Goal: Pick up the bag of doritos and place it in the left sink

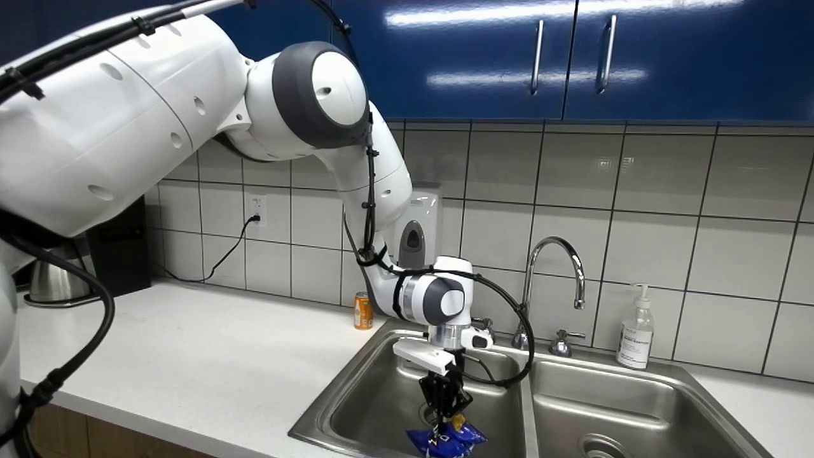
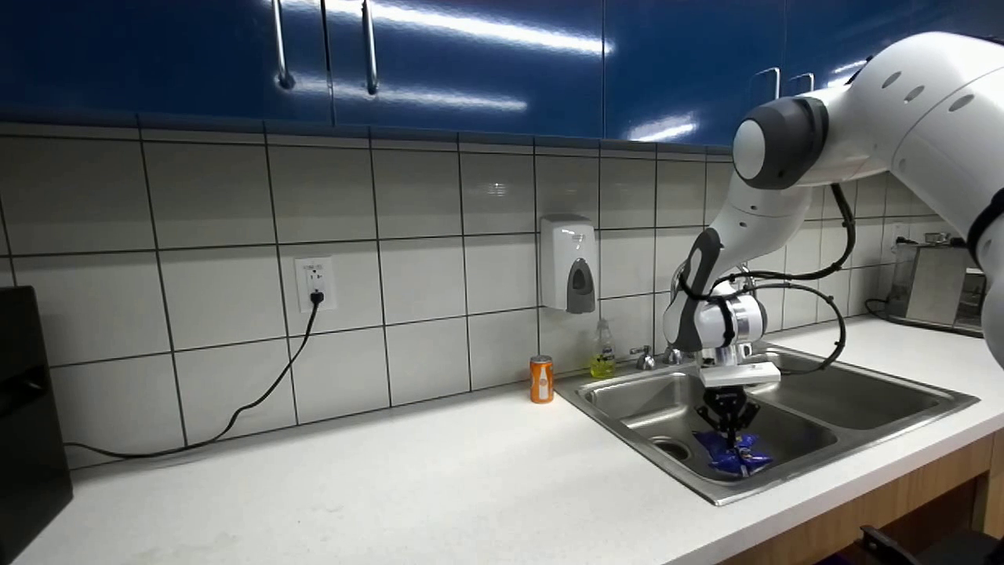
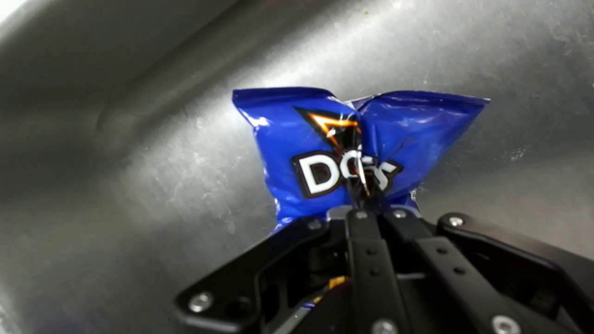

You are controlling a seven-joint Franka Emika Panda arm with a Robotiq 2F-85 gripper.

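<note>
One crinkled, glossy blue film bag of Doritos [image 3: 336, 148] is held pinched near its middle by the black jointed gripper [image 2: 731, 442] inside the rectangular stainless-steel left sink [image 1: 369, 407] and, probably light, soft, slippery and crushable, is best gripped gently along that central fold.

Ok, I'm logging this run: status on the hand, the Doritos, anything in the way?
Hand shut on the Doritos bag. Bag inside left sink, floor contact unclear. Nothing seen blocking release.
</note>
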